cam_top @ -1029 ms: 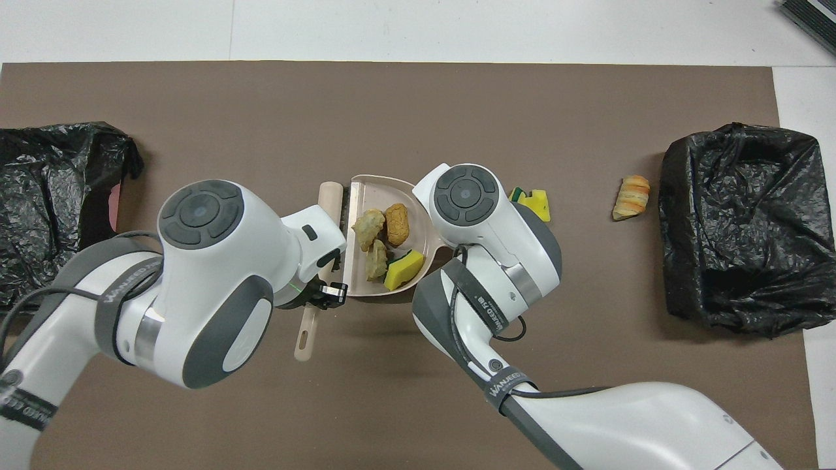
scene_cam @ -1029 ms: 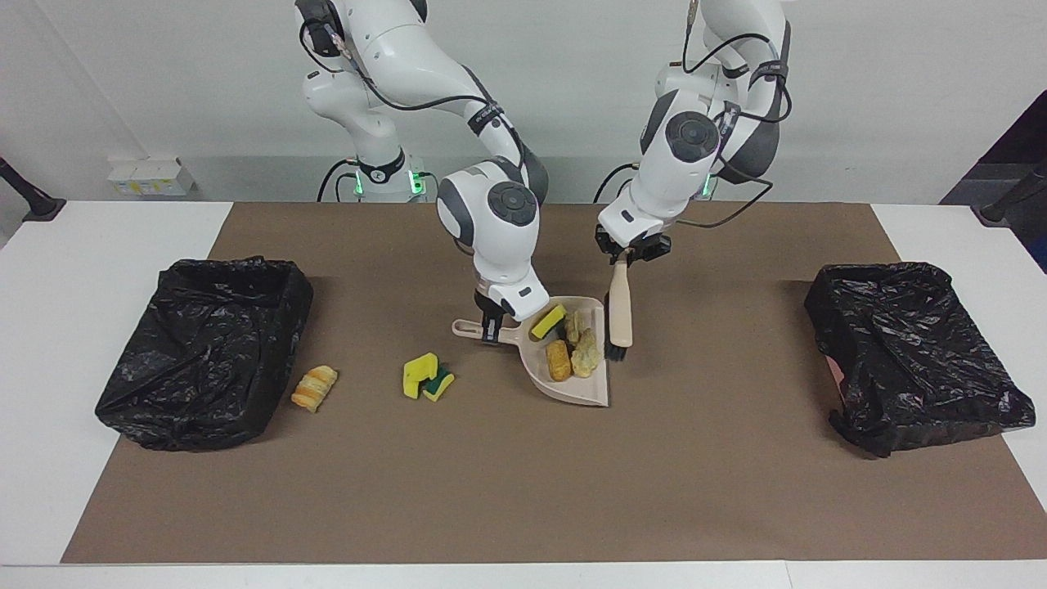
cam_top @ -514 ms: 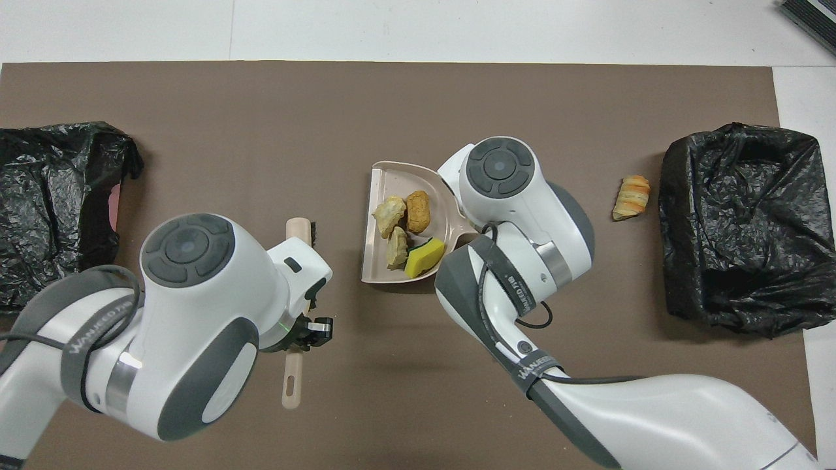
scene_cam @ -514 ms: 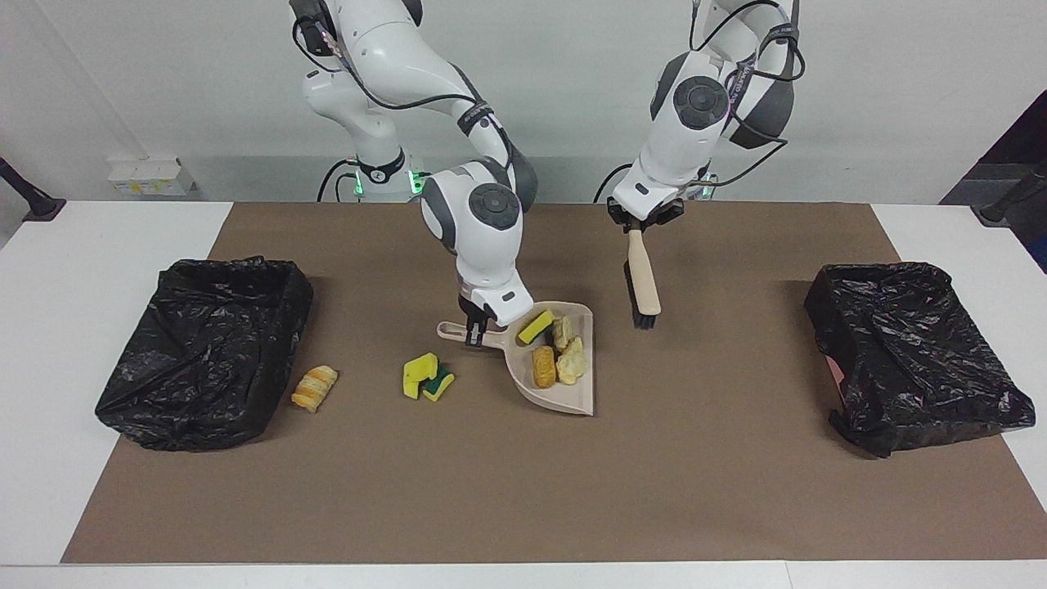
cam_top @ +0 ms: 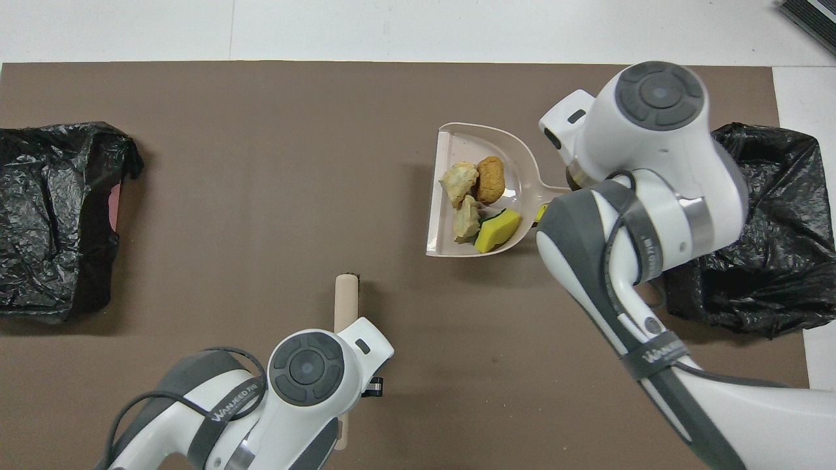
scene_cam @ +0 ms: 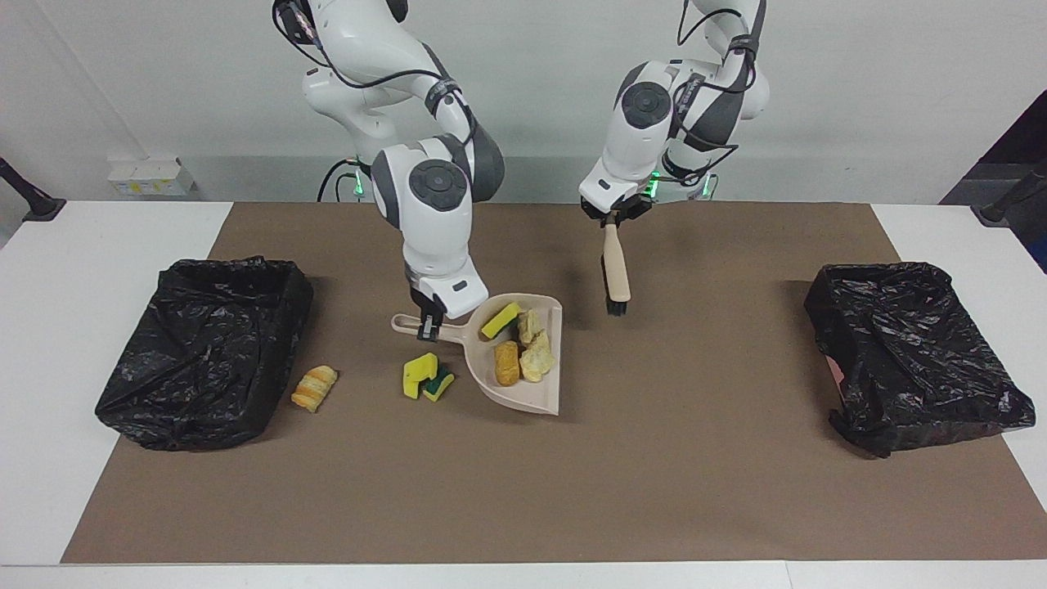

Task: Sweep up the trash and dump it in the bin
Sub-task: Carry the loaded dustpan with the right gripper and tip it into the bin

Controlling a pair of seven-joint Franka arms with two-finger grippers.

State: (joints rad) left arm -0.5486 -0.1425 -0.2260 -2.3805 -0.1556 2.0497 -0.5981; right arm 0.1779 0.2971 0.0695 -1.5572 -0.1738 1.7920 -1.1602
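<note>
Overhead, the right gripper (scene_cam: 425,325), clamped on the beige plastic dustpan (scene_cam: 532,393) handle, is hidden by its own arm, while the left gripper (scene_cam: 611,219) is closed on the beige brush (scene_cam: 615,274) beside that dustpan.

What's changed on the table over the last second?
The right gripper carried the loaded beige plastic dustpan toward the right arm's end. The left gripper drew the beige brush back toward the robots. Both grips, both black bins and the loose scraps stayed.
</note>
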